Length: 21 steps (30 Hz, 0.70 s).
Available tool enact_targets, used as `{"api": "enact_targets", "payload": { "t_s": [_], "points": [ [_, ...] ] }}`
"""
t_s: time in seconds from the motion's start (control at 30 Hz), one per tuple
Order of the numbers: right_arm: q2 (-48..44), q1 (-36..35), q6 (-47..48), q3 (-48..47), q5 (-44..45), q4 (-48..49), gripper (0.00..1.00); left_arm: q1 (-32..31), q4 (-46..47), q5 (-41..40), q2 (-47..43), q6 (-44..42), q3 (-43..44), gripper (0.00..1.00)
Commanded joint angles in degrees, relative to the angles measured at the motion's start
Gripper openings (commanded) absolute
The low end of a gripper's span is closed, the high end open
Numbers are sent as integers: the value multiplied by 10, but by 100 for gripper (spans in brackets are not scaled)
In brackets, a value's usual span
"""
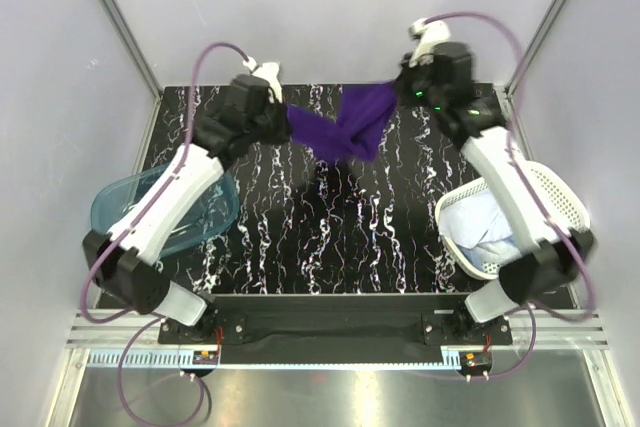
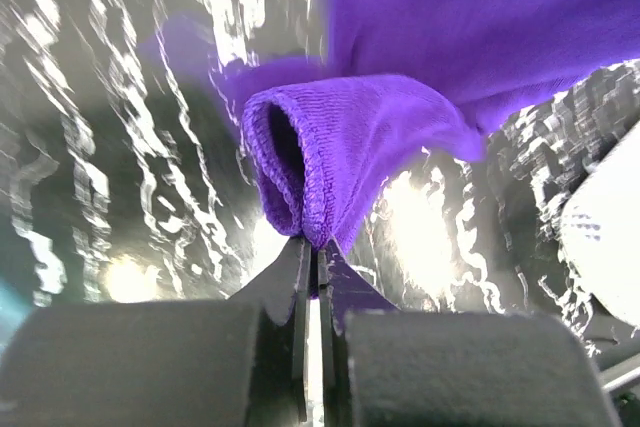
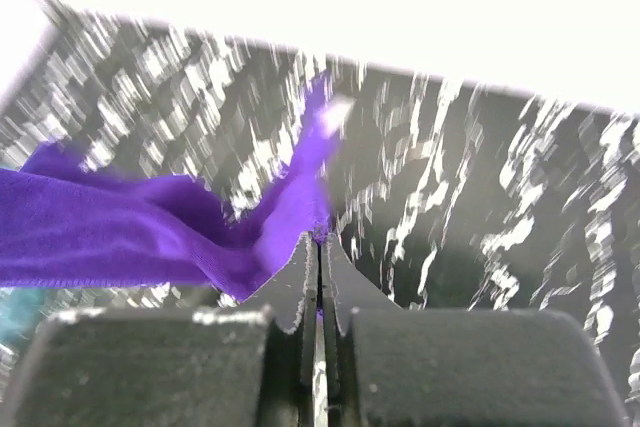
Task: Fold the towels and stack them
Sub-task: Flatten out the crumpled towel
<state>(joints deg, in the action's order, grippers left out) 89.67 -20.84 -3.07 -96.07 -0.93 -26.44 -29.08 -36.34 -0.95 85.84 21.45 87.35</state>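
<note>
A deep purple towel [image 1: 345, 127] hangs stretched between my two grippers above the far part of the black marbled table [image 1: 330, 237]. My left gripper [image 1: 287, 119] is shut on its left corner; in the left wrist view the hemmed purple edge [image 2: 320, 162] bunches right at the closed tips [image 2: 317, 247]. My right gripper [image 1: 400, 87] is shut on the towel's right corner, with the purple cloth [image 3: 150, 232] trailing left from its closed tips [image 3: 321, 239]. A light blue towel [image 1: 478, 227] lies inside the white basket.
A white perforated basket [image 1: 545, 192] stands at the table's right edge under my right arm. A translucent teal tub [image 1: 165, 212] sits at the left edge under my left arm. Grey walls enclose the table on three sides.
</note>
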Motion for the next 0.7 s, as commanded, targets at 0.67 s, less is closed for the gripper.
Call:
{"api": "enact_targets", "payload": {
  "t_s": [0.67],
  "points": [
    [-196,2,-121,167,190,-57,0,-11,-54,14,-212,43,-139,0]
  ]
}}
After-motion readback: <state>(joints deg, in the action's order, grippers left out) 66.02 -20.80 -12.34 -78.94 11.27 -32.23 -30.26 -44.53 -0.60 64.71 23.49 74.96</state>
